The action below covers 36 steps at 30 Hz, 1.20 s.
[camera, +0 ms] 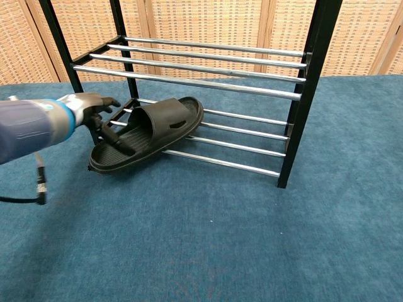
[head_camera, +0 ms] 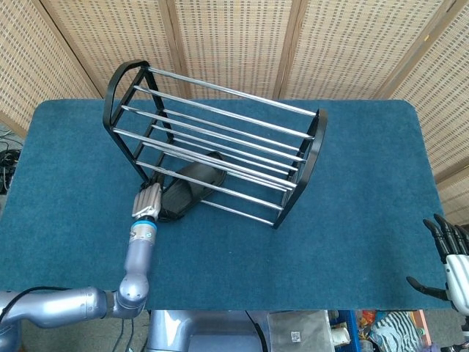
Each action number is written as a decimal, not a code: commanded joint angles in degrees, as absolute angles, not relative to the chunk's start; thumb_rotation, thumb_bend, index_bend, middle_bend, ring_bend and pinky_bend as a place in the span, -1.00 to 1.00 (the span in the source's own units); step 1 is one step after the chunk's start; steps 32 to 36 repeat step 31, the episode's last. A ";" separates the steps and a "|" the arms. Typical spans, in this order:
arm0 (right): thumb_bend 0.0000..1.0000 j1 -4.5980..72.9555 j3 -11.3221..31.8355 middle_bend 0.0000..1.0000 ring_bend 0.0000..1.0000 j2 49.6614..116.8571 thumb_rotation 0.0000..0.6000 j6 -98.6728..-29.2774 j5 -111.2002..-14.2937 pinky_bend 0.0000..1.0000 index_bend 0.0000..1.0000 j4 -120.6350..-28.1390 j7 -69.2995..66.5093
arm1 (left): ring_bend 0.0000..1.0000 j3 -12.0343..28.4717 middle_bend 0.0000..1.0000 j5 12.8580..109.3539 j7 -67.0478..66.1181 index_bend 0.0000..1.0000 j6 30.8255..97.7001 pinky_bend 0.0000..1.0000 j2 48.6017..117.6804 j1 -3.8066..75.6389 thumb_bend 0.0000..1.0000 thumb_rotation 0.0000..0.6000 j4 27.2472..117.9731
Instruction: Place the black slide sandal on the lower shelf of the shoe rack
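The black slide sandal (camera: 157, 129) lies flat, toe in on the lower rods of the black shoe rack (camera: 302, 94) and heel hanging out over the front rod at the rack's left end. In the head view the sandal (head_camera: 192, 183) shows under the rods of the rack (head_camera: 117, 77). My left hand (camera: 93, 108) is just left of the heel, fingers (camera: 119, 143) apart and reaching over the heel's footbed without gripping it. From above, the left hand (head_camera: 146, 199) sits beside the heel. My right hand (head_camera: 448, 255) hangs off the table's right front corner, fingers spread, empty.
The rack stands diagonally on a blue carpeted table (head_camera: 352, 220), its upper shelf rods (camera: 208, 66) crossing above the sandal. Woven screens (head_camera: 234, 37) close off the back. Bare carpet (camera: 220, 239) spreads in front of the rack.
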<state>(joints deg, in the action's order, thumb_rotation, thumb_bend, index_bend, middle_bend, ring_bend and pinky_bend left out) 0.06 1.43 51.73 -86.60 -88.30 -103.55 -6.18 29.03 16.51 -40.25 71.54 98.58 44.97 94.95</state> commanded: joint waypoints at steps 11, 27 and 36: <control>-1.00 -0.23 1.07 -1.00 -1.00 52.25 1.00 -87.17 -89.14 -1.00 -1.00 -104.04 -4.34 | -1.00 13.78 -1.00 47.77 -24.66 -1.00 47.80 -1.00 71.88 30.79 -0.89 1.00 105.65; -1.00 -0.76 0.73 -1.00 -1.00 52.85 1.00 -88.36 -90.30 -1.00 -1.00 -104.54 -2.23 | -1.00 6.42 -1.00 75.70 -9.18 -1.00 61.81 -1.00 61.73 14.53 -0.89 1.00 95.87; -1.00 -0.90 0.64 -1.00 -1.00 52.94 1.00 -88.68 -90.65 -1.00 -1.00 -104.60 -1.92 | -1.00 6.96 -1.00 74.11 -12.81 -1.00 73.99 -1.00 65.64 9.26 -0.89 1.00 96.26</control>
